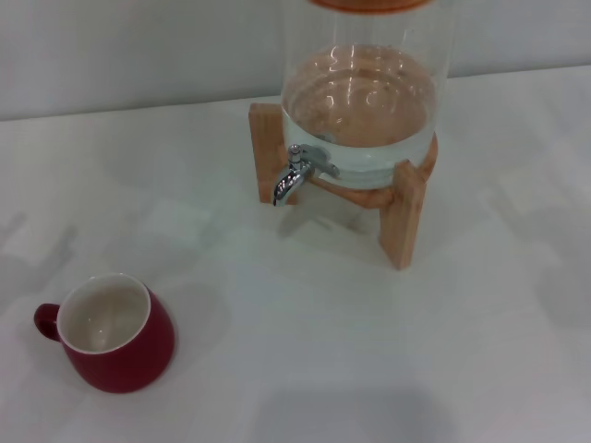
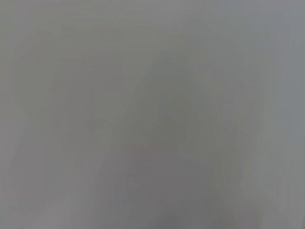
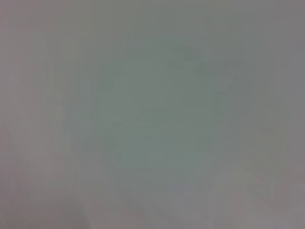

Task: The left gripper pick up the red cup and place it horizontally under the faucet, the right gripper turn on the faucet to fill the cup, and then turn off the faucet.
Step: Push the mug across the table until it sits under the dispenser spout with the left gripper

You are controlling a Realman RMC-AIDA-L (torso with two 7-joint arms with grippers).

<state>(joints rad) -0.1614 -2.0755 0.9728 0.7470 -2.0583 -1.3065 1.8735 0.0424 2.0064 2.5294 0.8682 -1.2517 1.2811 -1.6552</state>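
Note:
In the head view the red cup (image 1: 115,334) stands upright on the white table at the near left. Its cream inside faces up and its small handle points left. The chrome faucet (image 1: 297,172) sticks out of the lower front of a clear glass jar (image 1: 365,92) holding water, on a wooden stand (image 1: 402,212) at the back centre. The spout points down at bare table. The cup is well apart from the faucet, to its near left. Neither gripper shows in the head view. Both wrist views show only a plain grey surface.
The white table (image 1: 305,341) runs across the head view, with a pale wall behind the jar. Faint shadows lie on the table at the left, right and near edge.

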